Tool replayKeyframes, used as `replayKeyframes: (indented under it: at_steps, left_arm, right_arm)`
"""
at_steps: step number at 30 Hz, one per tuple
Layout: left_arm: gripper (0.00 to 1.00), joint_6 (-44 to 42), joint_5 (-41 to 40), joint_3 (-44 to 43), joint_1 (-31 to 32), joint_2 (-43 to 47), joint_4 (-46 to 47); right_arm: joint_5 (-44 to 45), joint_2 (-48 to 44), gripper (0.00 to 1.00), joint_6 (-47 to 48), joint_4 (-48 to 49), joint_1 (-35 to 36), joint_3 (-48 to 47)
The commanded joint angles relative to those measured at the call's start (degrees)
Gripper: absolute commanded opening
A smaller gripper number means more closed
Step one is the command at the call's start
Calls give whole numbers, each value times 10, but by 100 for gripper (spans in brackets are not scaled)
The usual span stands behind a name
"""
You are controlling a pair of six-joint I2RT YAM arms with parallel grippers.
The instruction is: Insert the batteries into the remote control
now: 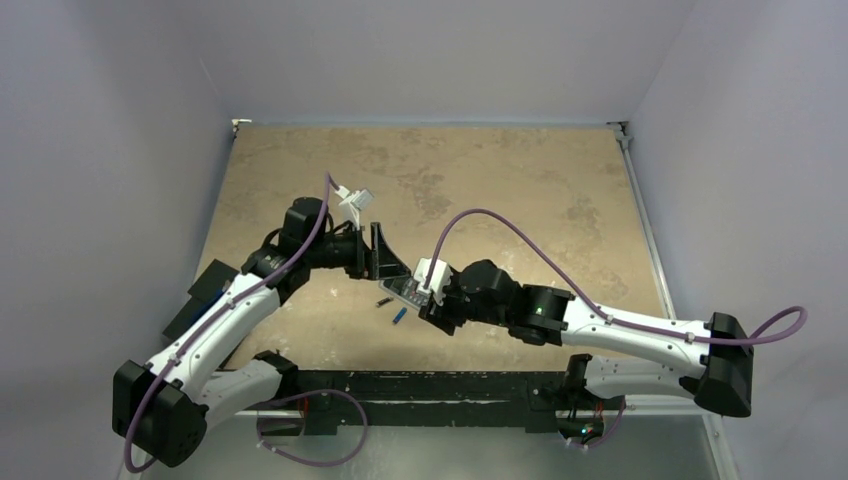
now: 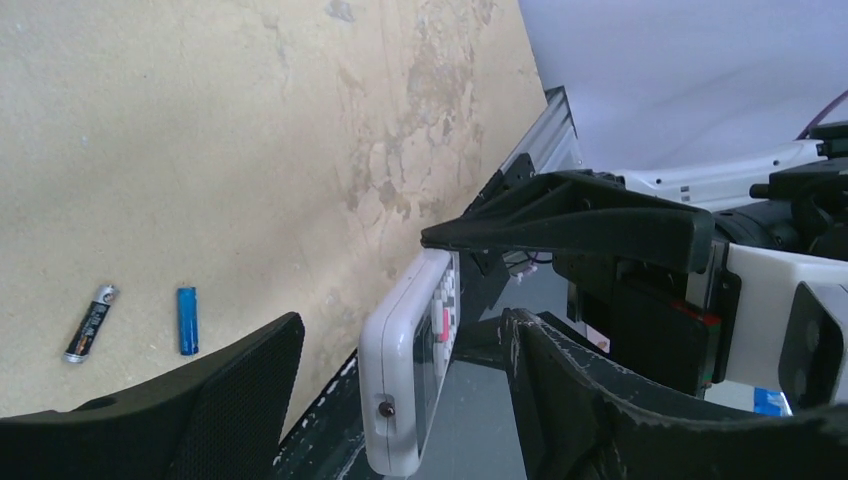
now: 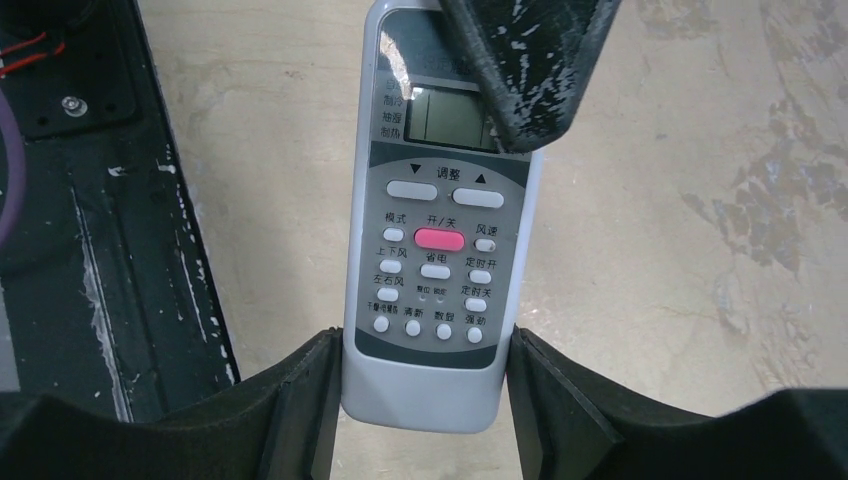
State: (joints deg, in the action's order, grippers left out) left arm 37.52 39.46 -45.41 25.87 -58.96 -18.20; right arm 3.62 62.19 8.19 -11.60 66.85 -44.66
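Nearest the arm bases, the dark battery [image 2: 91,323] and the blue battery [image 2: 187,320] lie side by side on the tabletop [image 1: 500,180], apart from each other and not loaded. Just beyond them, the right gripper [image 3: 422,350] is clamped on the lower end of the remote control [image 3: 440,250], one finger on each long edge. This holds the unit clear of the tabletop with its button face toward the right wrist camera. The hold probably presents the plain back for battery access; the back itself is not visible. The right arm extends low from its base at the right toward the centre. Farther on, the left gripper [image 2: 402,325] straddles the screen end of the remote control. Its jaws are parted, with a gap on each side, and grip nothing. The left arm reaches diagonally inward from the left base, elbow bent, wrist turned toward the right arm. This suits a second hold or cover removal.
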Motion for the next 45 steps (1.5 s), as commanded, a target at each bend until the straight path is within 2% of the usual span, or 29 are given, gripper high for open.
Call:
replayKeyframes:
  at_steps: [1, 15, 25, 29, 31, 36, 41, 43, 45]
  left_arm:
    - [71, 6, 44, 10, -5, 15, -4]
    - [49, -9, 63, 26, -5, 34, -28]
    - [33, 2, 66, 32, -5, 30, -7]
    - [18, 10, 72, 38, -5, 28, 8]
    - [0, 11, 74, 40, -5, 27, 10]
    - [0, 23, 77, 49, -5, 32, 26]
    - [0, 42, 67, 62, -5, 33, 43]
    - [0, 56, 67, 70, -5, 32, 59]
    - [0, 68, 64, 75, -5, 33, 73]
  right_arm:
    - [19, -12, 0, 38, 10, 7, -28]
    - [16, -10, 0, 58, -15, 12, -45]
    - [4, -4, 0, 59, -36, 16, -52]
    - [5, -5, 3, 59, -39, 17, -54]
    - [6, -5, 8, 56, -40, 17, -56]
    - [23, -2, 34, 44, -52, 17, -69]
    - [50, -8, 56, 34, -66, 17, -80]
    - [53, -13, 75, 31, -70, 17, -82]
    - [53, -15, 82, 25, -77, 17, -87]
